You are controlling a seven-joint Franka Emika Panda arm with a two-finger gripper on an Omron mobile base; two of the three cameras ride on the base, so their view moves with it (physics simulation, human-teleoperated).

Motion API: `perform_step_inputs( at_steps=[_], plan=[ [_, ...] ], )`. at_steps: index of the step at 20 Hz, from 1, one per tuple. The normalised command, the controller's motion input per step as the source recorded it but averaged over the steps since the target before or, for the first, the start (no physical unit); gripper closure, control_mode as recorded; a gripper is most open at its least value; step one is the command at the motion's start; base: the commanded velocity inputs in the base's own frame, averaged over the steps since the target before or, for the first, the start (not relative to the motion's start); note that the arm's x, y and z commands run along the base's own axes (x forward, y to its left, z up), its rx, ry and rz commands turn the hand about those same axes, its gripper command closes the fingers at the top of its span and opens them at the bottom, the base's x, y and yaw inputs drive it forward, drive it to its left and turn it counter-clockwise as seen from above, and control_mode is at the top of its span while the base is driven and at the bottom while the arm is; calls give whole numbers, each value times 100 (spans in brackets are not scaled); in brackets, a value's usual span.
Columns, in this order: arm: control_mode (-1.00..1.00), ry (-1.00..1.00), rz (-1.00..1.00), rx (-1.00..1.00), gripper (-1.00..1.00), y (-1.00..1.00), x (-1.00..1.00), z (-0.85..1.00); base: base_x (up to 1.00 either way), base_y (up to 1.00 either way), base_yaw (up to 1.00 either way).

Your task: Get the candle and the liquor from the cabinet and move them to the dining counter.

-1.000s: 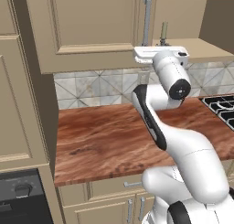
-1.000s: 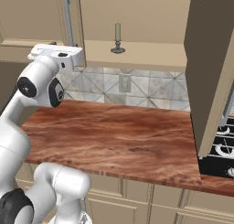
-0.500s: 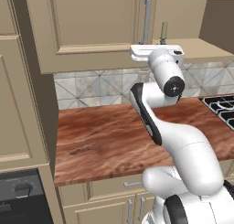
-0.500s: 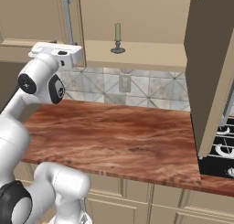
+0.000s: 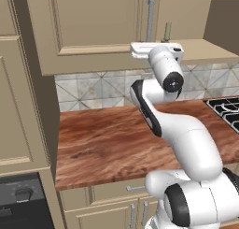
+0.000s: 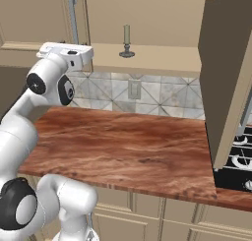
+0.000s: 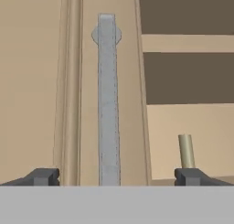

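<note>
1. Hand view: gripper point(image 7: 117, 176) spread wide, nothing between the tips; left fingertip point(image 7: 44, 176) at lower left, right one at lower right.
2. Silver bar handle point(image 7: 108, 99) runs vertical btwn the tips, centred, mounted on the closed door of the cabinet point(image 7: 41, 81). Can't tell if tips touch it.
3. Candle point(image 7: 185, 151) is a pale olive stick just above the right tip, standing on the tan shelf point(image 7: 192, 127) inside the open cabinet bay; dark interior above the shelf.
4. Right base view: candle point(image 6: 126, 41) upright in its dark round-base holder on the shelf point(image 6: 162, 58), well apart from the robot hand point(image 6: 66, 52), which sits level with the shelf edge by the bar handle point(image 6: 73, 19).
5. Open cabinet door point(image 6: 229, 77) hangs at right, edge-on, over the stove corner.
6. Left base view: hand point(image 5: 156, 50) up at the cabinet's lower edge, candle point(image 5: 167, 32) just behind it, handle point(image 5: 150, 18) above it.
7. Wood counter point(image 5: 112, 139) w/ tile backsplash point(image 5: 93, 88) below. Liquor can't be made out.
</note>
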Motion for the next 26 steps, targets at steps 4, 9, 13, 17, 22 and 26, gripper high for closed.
perform_step_inputs(
  at_steps=[4,9,13,17,22,26],
  plan=[
    [-100,0,0,0,-100,0,28,0,0,0,0],
    [-100,0,0,0,-100,0,24,0,0,0,0],
    [-100,0,0,0,-100,0,20,0,0,0,0],
    [-100,0,0,0,100,2,19,-1,0,0,0],
    [-100,0,0,0,100,9,19,-2,0,0,0],
    [-100,0,0,0,100,10,22,-3,0,0,0]
  ],
)
